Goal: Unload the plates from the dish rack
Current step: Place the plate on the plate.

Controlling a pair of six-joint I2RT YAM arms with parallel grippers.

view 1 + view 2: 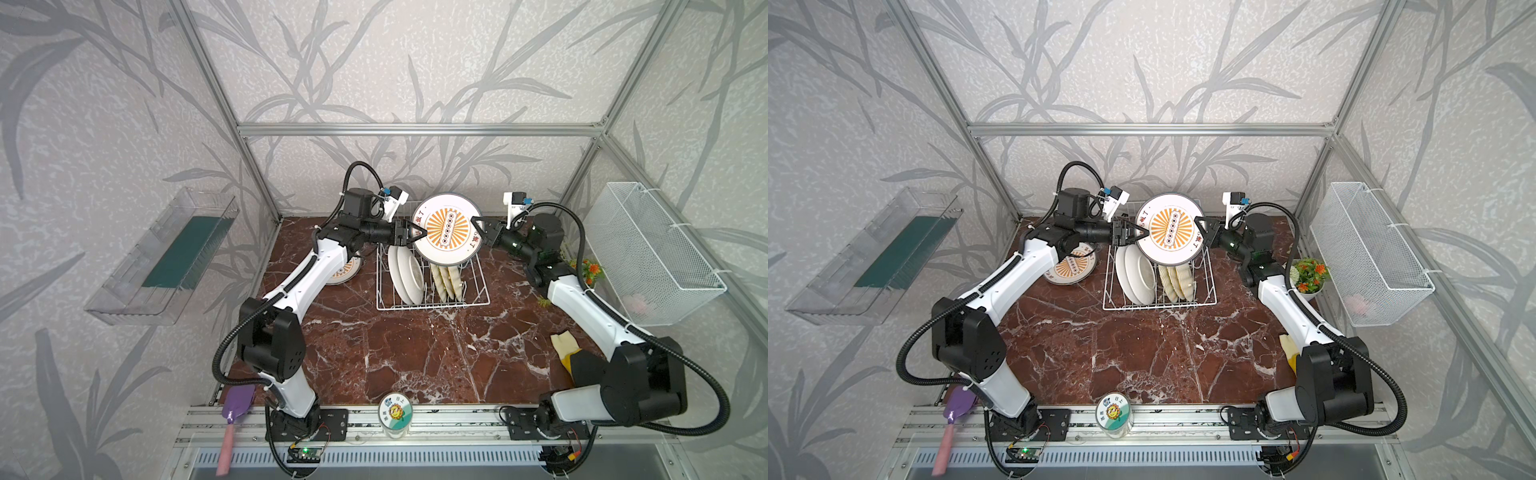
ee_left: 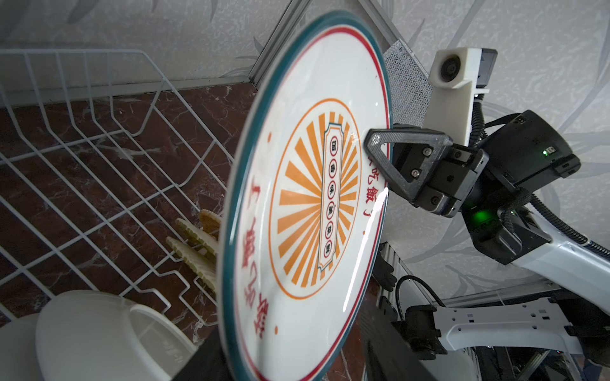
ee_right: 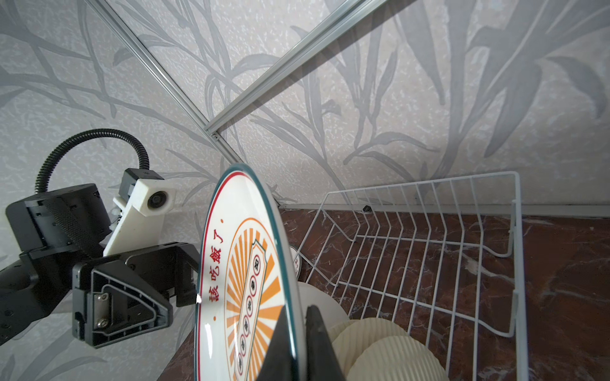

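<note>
The right pincer pinches the sunburst plate at 3 o'clock above the dish rack, seemingly offering its 9 o'clock rim to the left pincer, whose closure cannot be told.

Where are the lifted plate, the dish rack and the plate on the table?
lifted plate (image 1: 448, 227): a top view, sunburst centre.
dish rack (image 1: 432, 306): a top view, front rim wire.
plate on the table (image 1: 1069, 272): a top view, printed face.
</note>
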